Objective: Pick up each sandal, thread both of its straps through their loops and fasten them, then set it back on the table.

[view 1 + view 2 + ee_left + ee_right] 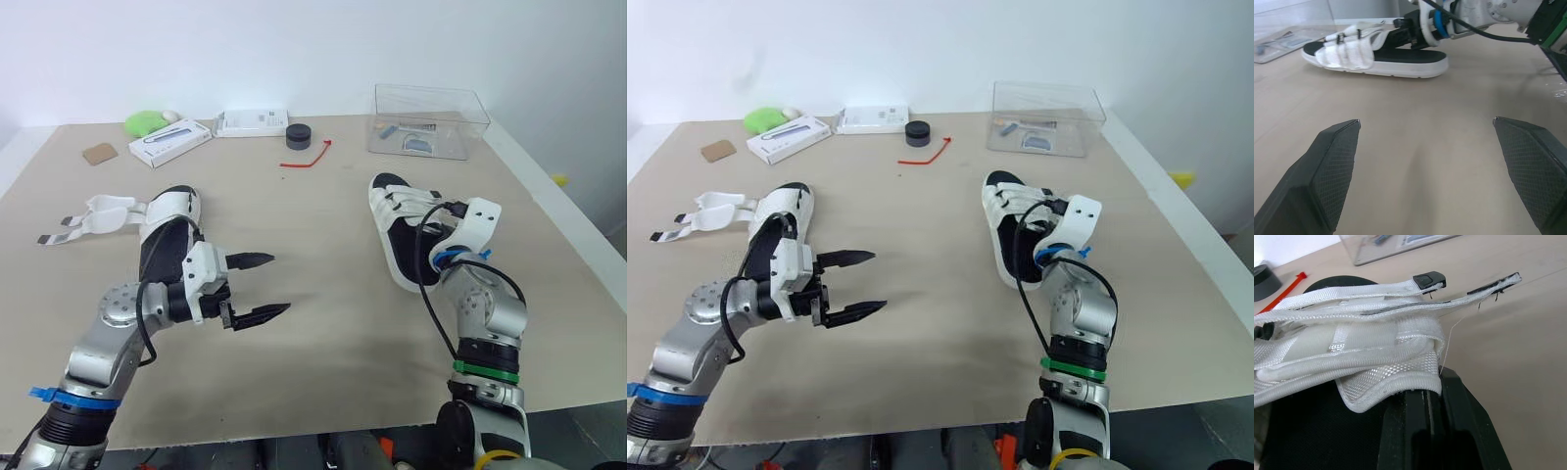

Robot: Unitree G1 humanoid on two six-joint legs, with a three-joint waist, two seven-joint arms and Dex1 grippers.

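Observation:
A white-strapped sandal with a black footbed [168,227] lies at the table's left, its two straps [90,216] undone and spread out to the left. My left gripper [280,284] hovers open just right of it, nothing between its fingers [1332,161]. The second sandal [396,217] lies at the right with its straps folded across the top. My right gripper [1432,389] is at this sandal's near end, shut on the edge of its white webbing upper [1386,382]; two loose strap ends [1469,291] stick out beyond.
Along the back edge stand a clear plastic box [428,119], a black round puck [299,135], a red tie [306,157], two white boxes [169,143] [251,121], a green object [145,122] and a brown coaster [99,153]. Bare tabletop lies between the sandals.

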